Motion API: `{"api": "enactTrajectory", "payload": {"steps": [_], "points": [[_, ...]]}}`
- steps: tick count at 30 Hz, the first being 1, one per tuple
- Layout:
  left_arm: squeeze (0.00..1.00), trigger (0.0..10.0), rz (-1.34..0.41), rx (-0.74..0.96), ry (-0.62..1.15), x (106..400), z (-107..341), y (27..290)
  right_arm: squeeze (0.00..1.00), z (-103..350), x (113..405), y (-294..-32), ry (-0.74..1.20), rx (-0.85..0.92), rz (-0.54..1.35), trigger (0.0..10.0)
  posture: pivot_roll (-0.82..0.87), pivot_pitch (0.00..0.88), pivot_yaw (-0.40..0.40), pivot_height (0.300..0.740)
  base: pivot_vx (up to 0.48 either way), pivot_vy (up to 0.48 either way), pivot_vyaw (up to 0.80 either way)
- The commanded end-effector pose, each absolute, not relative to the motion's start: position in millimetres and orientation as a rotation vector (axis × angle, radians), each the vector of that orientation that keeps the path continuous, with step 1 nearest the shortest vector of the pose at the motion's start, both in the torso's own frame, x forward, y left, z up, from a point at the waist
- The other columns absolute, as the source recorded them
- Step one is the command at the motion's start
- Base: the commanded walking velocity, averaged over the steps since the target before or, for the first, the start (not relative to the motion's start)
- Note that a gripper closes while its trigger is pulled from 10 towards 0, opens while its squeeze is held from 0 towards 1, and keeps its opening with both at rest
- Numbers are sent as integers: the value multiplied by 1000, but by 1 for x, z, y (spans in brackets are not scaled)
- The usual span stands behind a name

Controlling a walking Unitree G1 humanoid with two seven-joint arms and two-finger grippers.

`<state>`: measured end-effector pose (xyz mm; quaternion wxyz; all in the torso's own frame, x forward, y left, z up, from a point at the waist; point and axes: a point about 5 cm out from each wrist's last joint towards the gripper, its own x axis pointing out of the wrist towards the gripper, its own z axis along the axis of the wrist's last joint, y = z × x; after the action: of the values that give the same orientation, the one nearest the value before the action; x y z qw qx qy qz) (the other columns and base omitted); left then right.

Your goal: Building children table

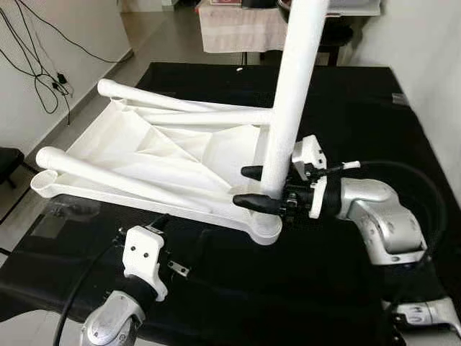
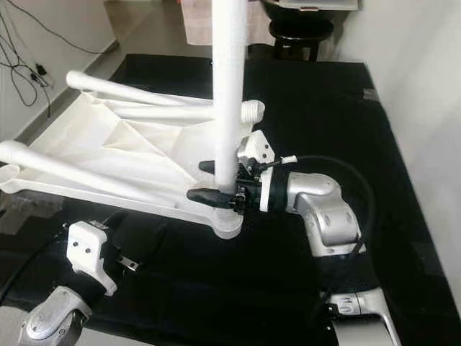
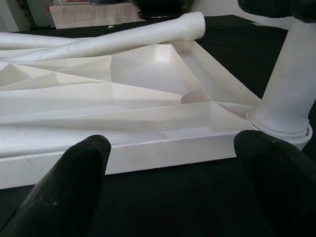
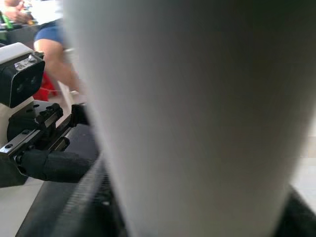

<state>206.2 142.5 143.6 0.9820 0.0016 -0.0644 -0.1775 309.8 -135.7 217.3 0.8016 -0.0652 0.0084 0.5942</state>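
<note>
The white tabletop (image 1: 180,155) lies upside down on the black mat (image 1: 346,115), three loose legs resting across it. Left of its near corner, the left gripper (image 3: 168,163) waits spread wide and empty, aimed at the rim. At that corner, the right gripper (image 1: 253,189) clasps the upright leg (image 1: 292,101) standing in its socket. Seating this leg looks underway; next probably twisting it tight.

A: Our head pair looks forward and down over the black desk (image 1: 403,130); both eyes share the white tabletop (image 1: 166,155) and upright leg (image 1: 292,101).

B: Left wrist camera sits low, facing the tabletop's edge past its fingers (image 3: 74,173). Right wrist camera is almost against the leg (image 4: 197,113).
</note>
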Motion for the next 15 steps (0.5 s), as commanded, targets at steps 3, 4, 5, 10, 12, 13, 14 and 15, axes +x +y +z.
{"api": "enactTrajectory", "payload": {"steps": [3,4,5,10,12,13,14,15], "points": [[0,10000,-355,-12,-124,203,144,141,0,208,311,-135,42,-136,1289,0,51,178,20,740,0,0,0],[0,10000,-355,-13,-125,203,144,140,0,207,311,-138,44,-136,1282,0,51,178,20,740,0,0,0],[0,10000,-355,-13,-125,203,144,140,0,207,311,-138,44,-136,1282,0,51,178,20,740,0,0,0],[0,10000,-358,-18,-125,204,144,141,0,204,305,-150,57,-94,1164,0,34,180,17,740,0,0,0],[0,10000,-359,-18,-125,204,144,141,0,202,303,-153,75,-83,1105,0,32,181,14,740,0,0,0],[0,10000,-357,-17,-125,204,144,143,0,200,313,-161,37,-33,591,0,12,180,13,740,0,0,0],[0,10000,-357,-17,-125,204,144,143,0,200,313,-161,37,-33,591,0,12,180,13,740,0,0,0],[0,10000,-356,-17,-125,205,144,144,0,182,296,-163,114,20,355,0,5,180,19,740,0,0,0]]}}
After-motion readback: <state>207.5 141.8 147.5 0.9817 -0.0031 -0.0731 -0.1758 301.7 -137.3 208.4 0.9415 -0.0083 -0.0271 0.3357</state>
